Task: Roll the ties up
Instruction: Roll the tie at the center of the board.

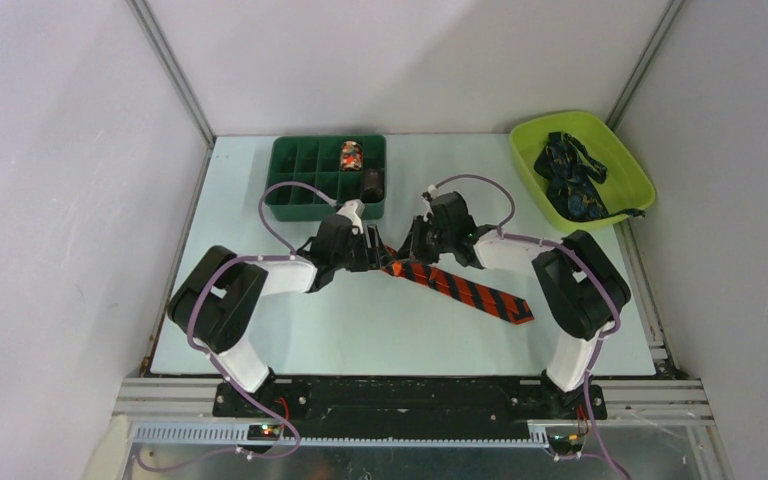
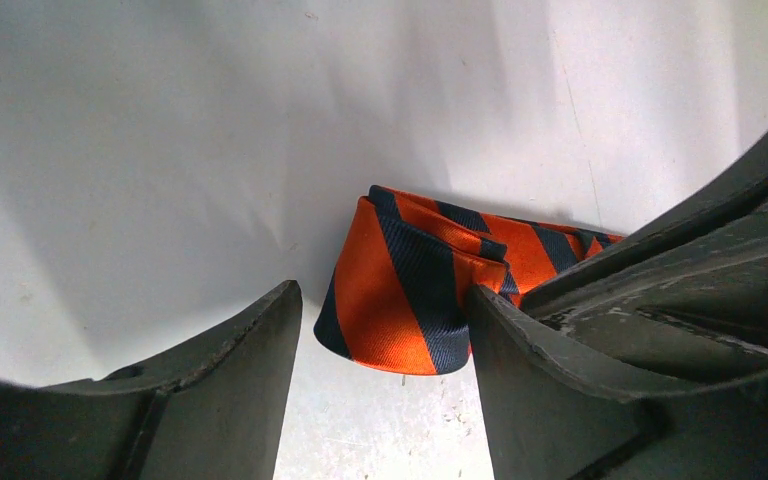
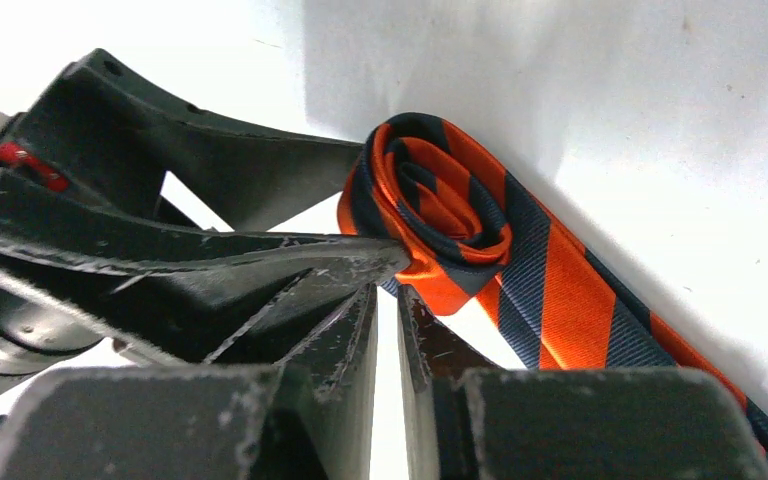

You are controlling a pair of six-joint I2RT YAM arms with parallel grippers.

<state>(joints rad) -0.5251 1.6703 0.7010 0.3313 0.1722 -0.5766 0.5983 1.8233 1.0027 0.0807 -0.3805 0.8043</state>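
Red-orange tie [image 1: 463, 288] lies on the table [image 1: 360, 335], one end wound into a small roll [image 3: 440, 205]. Your left gripper [image 2: 385, 300] stands spread astride the roll, probably bracing it. Your right gripper [image 3: 390, 290], nearly pressed together, noses its base and pinches nothing visible.

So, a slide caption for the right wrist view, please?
Orange striped tie, partly rolled, lying at the right gripper's nearly shut tips.

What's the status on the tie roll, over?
Left gripper open, straddling rolled end of striped tie. Right gripper nearly closed at roll's edge, grip unclear. Tail flat, unrolled. Nothing blocking.
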